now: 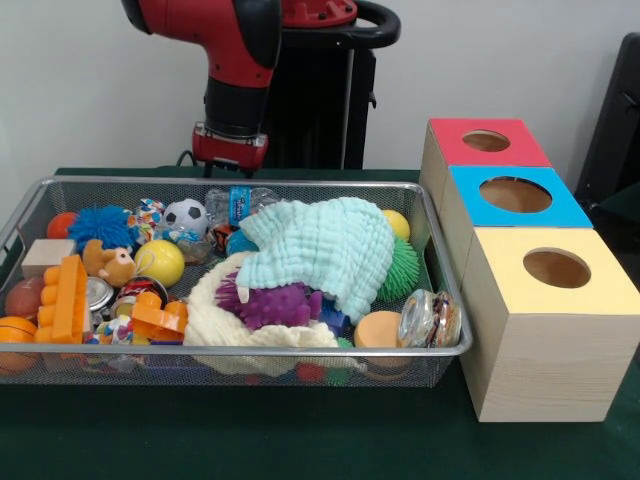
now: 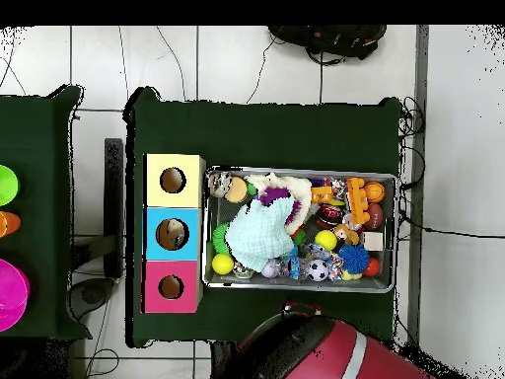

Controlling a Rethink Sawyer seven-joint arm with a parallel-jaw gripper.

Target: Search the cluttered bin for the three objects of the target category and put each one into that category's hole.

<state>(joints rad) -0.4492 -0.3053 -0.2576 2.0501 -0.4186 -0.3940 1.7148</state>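
Silver mesh, the cluttered bin (image 1: 240, 352) fills the frame's left and centre on the green counter (image 1: 250, 440), still heaped with toys under a mint cloth (image 1: 325, 250). Upper centre, the arm's end hangs behind its far rim; its jaws' state I cannot tell. At right, three boxes (image 1: 545, 300) wait; judging by this, sorting has barely begun.

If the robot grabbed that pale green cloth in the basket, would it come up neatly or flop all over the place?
Probably flop. The pale green cloth lies crumpled and draped over other toys, so it looks soft and limp. It likely weighs little. Lifting it might drag or uncover the purple spiky toy beneath its edge in the wire basket.
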